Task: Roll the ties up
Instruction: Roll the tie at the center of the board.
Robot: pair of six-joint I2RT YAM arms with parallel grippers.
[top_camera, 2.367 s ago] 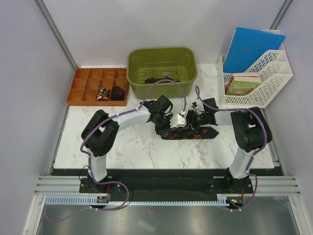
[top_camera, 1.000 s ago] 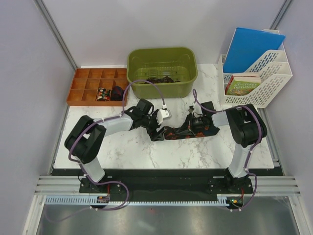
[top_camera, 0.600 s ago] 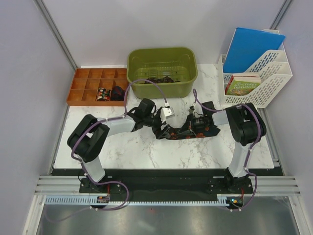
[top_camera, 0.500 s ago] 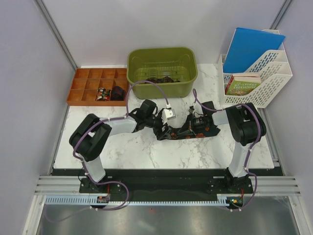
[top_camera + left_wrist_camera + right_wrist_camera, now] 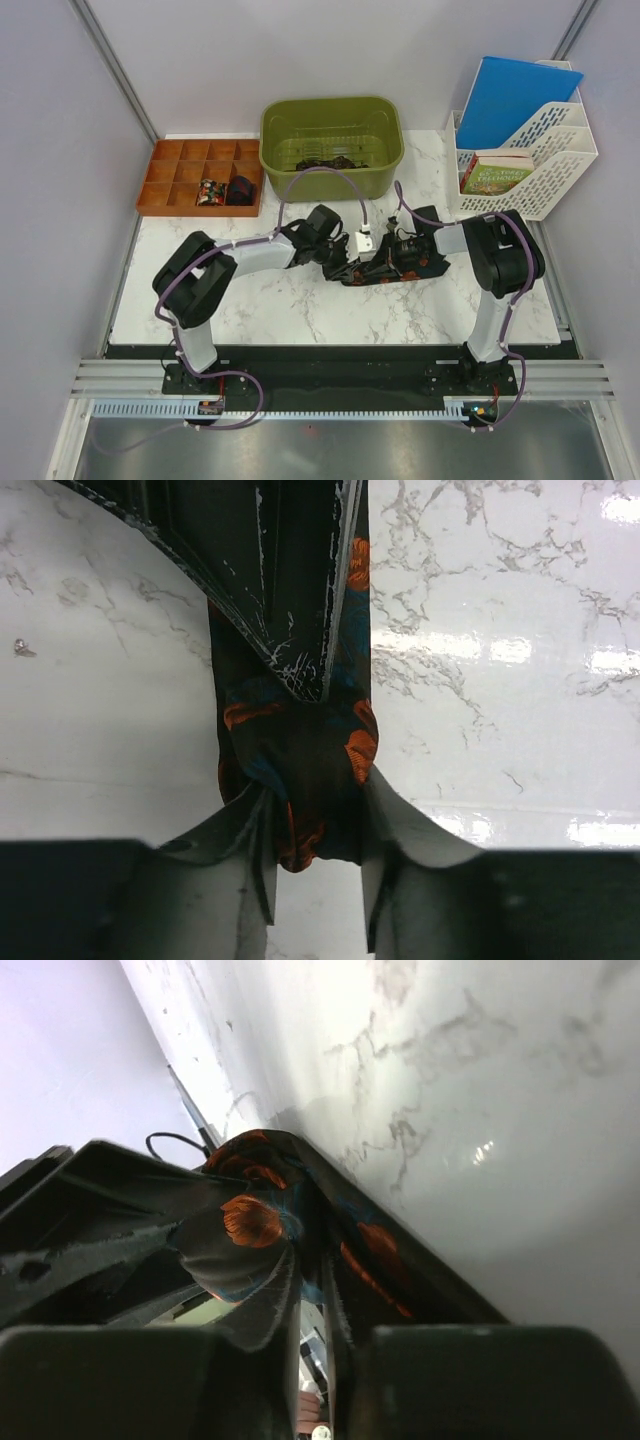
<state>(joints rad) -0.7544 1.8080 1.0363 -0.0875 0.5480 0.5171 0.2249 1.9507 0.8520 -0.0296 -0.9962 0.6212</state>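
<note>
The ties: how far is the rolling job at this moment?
Done: two coils sit in the tray. In hand: one tie lies on the table; the left gripper is closed on its rolled end, and the right gripper seems to pinch the flat part. Left: finish this roll, then do the ties in the bin.

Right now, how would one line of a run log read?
step: rolling | left gripper: shut on bunched tie | right gripper: at same tie, grip unclear | place: table, before bin
</note>
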